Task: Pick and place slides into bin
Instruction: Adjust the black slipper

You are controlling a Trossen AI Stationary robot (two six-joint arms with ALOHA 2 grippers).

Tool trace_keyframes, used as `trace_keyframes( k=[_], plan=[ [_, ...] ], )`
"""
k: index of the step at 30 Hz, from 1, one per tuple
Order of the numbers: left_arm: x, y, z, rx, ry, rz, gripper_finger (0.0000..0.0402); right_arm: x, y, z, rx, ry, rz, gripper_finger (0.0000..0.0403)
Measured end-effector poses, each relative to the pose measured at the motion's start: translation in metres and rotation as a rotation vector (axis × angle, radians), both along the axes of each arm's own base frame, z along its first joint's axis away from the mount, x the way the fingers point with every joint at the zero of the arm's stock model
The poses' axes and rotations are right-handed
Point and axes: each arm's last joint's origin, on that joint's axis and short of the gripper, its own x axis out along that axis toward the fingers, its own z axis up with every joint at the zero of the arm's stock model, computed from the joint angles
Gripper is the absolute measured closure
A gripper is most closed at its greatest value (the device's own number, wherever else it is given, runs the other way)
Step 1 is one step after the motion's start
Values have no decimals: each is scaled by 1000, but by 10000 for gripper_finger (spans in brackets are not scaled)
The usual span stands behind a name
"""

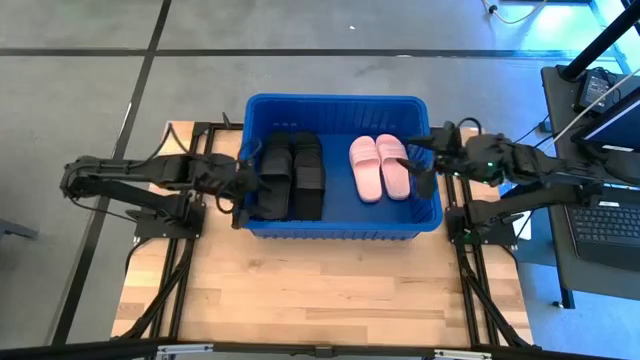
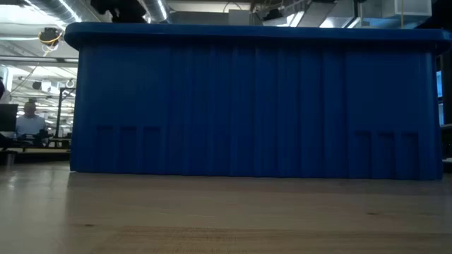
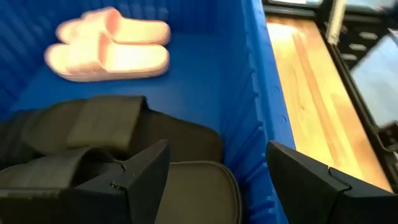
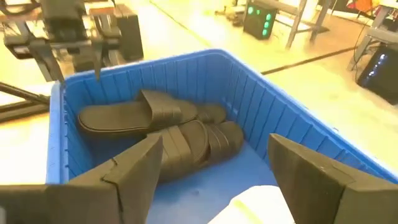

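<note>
The blue bin [image 1: 345,232] stands at the table's far middle. Inside it lie black slides [image 1: 292,176] stacked at the left and a pair of pale pink slides [image 1: 379,166] at the right, soles on the bin's floor. My left gripper [image 1: 243,188] is open over the bin's left rim, above the black slides [image 3: 118,143]. My right gripper [image 1: 422,165] is open over the bin's right rim, near the pink slides. In the right wrist view the black slides [image 4: 161,124] show across the bin. In the low view the bin's wall [image 2: 254,106] shows.
Bare wooden tabletop [image 1: 320,290] lies in front of the bin. Dark arm frames [image 1: 185,250] run along both table sides. A desk with a keyboard [image 1: 610,220] stands off the table's right. A person sits far off in the room [image 2: 30,120].
</note>
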Motion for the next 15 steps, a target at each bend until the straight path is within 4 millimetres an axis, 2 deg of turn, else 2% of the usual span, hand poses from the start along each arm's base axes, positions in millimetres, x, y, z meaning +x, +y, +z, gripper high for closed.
trace_keyframes(
  k=[7,10,15],
  plan=[
    [18,16,-16,-72,92,-42,141,-33,-4,-18,26,-96,-33,114],
    [26,22,-27,-71,157,-44,141,-40,-5,-24,26,-118,-47,114],
    [41,24,-45,-102,236,-158,141,-44,-8,-29,25,-136,-70,114]
  ],
)
